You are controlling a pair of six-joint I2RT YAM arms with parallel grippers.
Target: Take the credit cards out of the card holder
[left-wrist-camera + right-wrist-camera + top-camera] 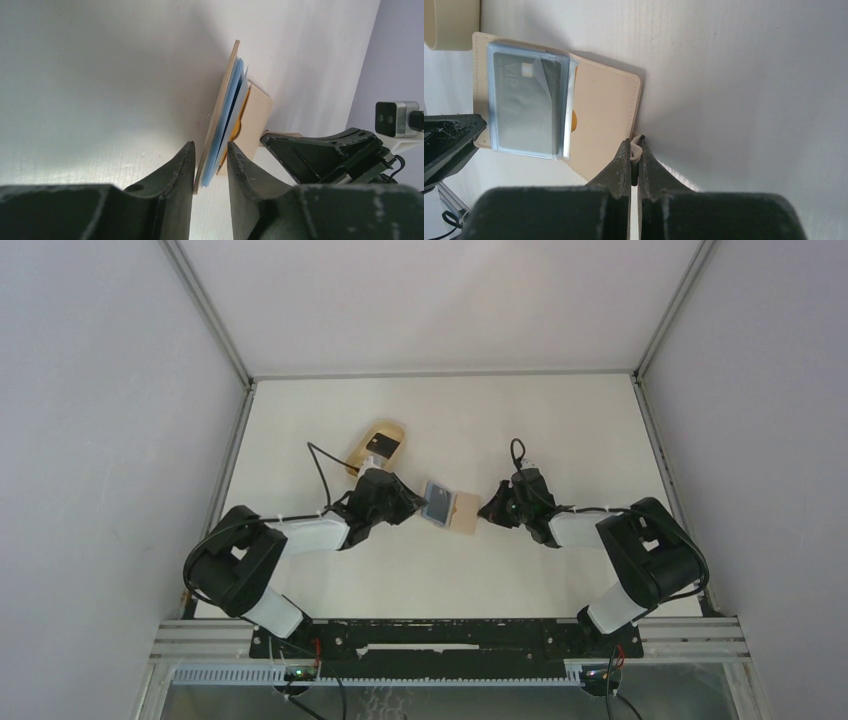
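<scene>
The tan card holder (465, 511) lies open mid-table between my two grippers. Dark grey credit cards (437, 504) sit in clear sleeves on its left half. In the right wrist view the cards (524, 105) cover the holder's (604, 115) left flap, a grey card on top. My right gripper (636, 150) is shut on the holder's small snap tab (636, 142) at its right edge. In the left wrist view my left gripper (211, 165) straddles the raised flap (222, 107) and the cards (231, 115). Its left finger touches the flap; a gap shows beside the cards.
An oval tan tray (378, 445) with a dark item in it sits behind my left gripper, its rim (451, 22) showing in the right wrist view. Grey walls close in the white table (560, 430) on three sides.
</scene>
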